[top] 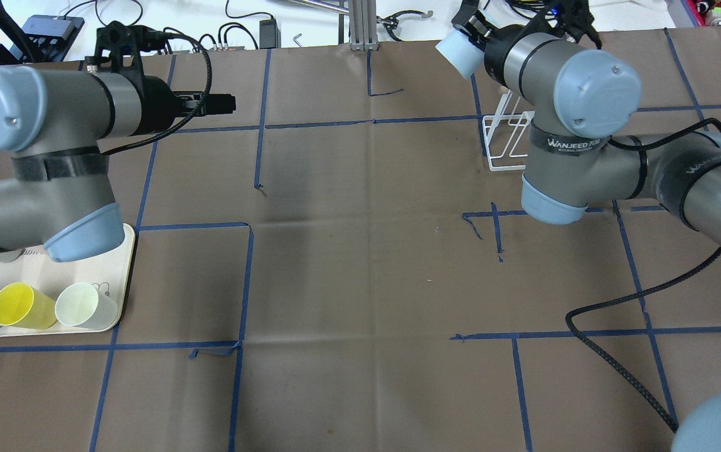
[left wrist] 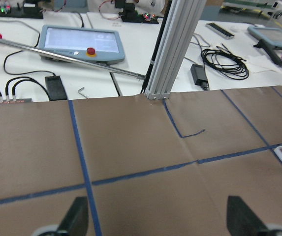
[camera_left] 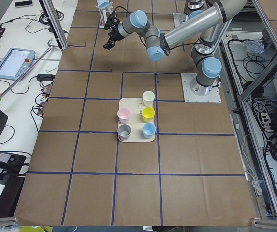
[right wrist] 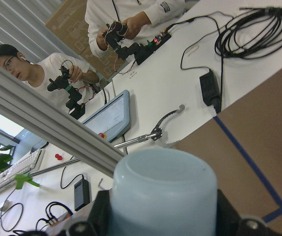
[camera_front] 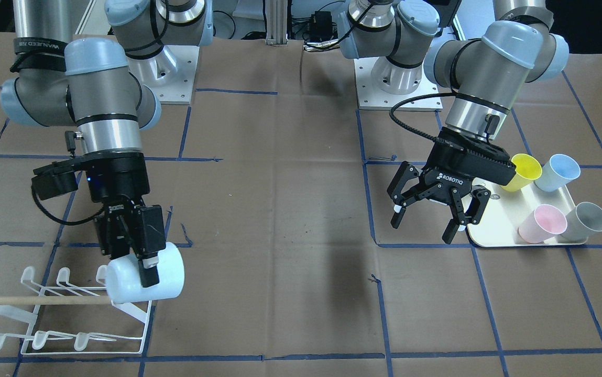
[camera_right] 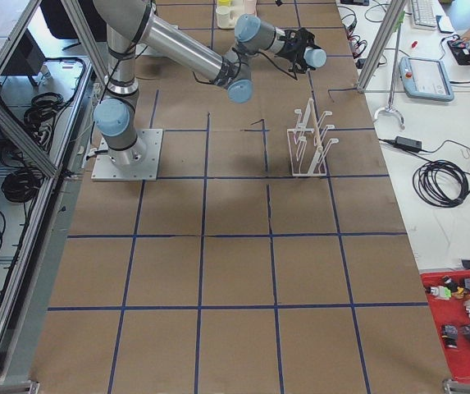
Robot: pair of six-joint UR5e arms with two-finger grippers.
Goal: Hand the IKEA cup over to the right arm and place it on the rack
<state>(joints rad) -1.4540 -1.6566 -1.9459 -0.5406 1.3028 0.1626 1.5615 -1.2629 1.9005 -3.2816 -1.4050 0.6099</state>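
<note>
Right gripper (camera_front: 142,266) pinches a pale blue plastic cup (camera_front: 171,277) mid-wall, a sensible hold, above the wire rack (camera_front: 78,343); probably light, slick, squashable. Left gripper (camera_front: 426,222) spread

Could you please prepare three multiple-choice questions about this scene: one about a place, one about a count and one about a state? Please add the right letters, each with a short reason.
1. Where is the pale blue cup?
A. on the tray
B. in the right hand
C. lying on the table

2. How many cups stand on the tray?
A. three
B. five
C. seven

3. How is the left hand?
A. open and empty
B. shut on a spoon
C. shut on a plate

Answers:
1 B, the front view shows the hand clamped on the cup near the rack.
2 B, the left side view shows cream, yellow, pink, grey and blue ones.
3 A, its fingers are spread with nothing between.
</note>
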